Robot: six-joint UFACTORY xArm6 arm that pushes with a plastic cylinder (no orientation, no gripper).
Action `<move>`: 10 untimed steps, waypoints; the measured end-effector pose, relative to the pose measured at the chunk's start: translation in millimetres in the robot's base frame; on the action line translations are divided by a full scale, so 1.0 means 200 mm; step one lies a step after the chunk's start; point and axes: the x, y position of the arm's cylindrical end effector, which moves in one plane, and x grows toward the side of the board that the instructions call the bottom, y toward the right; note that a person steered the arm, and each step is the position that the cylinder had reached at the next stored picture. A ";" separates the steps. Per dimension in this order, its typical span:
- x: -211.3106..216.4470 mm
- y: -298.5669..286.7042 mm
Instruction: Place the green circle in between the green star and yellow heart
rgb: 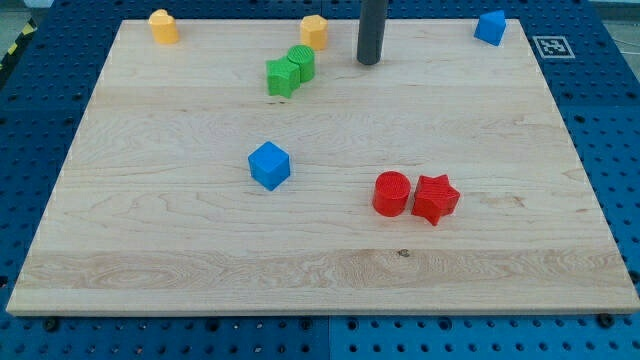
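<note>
The near edge of the wooden board point(320, 290) runs along the view's bottom, its pale grain bare there apart from a small dark knot. The board lies on a blue perforated table point(610, 120) whose rows of holes show on every side; a black-and-white marker tag point(553, 46) sits on that blue surface off the board's top right corner, and a strip of yellow-and-black tape point(18, 45) shows at the view's top left.

Nearest of the blocks are the red circle point(392, 193) and the red star point(435, 198), touching side by side right of centre. The blue cube point(269, 165) stands alone left of them, near the middle of the board.

Farther up, the green circle point(300, 62) presses against the green star point(283, 76), the circle on the star's upper right. The yellow hexagon point(314, 31) stands just above and slightly right of the circle, close to it but apart. The yellow heart point(163, 26) sits near the top left corner, and a blue block point(490, 27) near the top right corner; the blue block's shape cannot be told for certain.

My tip point(369, 62) rests on the board to the right of the green circle, level with it and apart from it, below and right of the yellow hexagon. There is no claw: the arm ends in a plain dark rod touching no block.
</note>
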 end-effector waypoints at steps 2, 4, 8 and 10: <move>0.00 -0.29; 0.00 -0.35; 0.02 -0.73; 0.03 -0.86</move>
